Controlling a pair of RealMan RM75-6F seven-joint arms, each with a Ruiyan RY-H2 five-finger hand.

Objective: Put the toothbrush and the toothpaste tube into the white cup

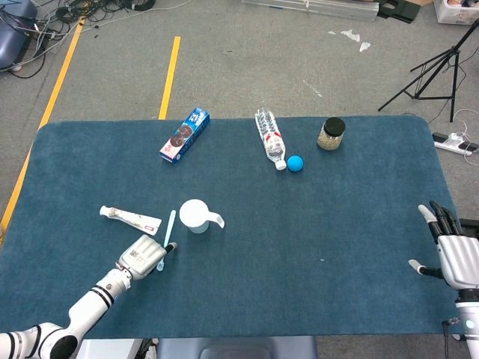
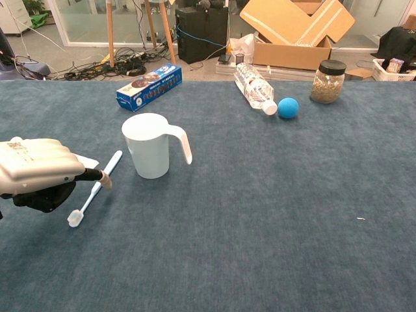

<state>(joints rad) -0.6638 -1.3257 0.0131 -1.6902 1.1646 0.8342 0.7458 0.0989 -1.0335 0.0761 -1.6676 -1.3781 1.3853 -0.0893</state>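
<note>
No lettering is legible anywhere.

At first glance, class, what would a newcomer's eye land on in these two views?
Probably the left hand, hovering low over the toothbrush near the table's front left, with the white cup standing upright just beyond it. Next, the toothpaste tube lying flat left of the cup. The right hand waits with fingers spread at the far right edge.
</note>
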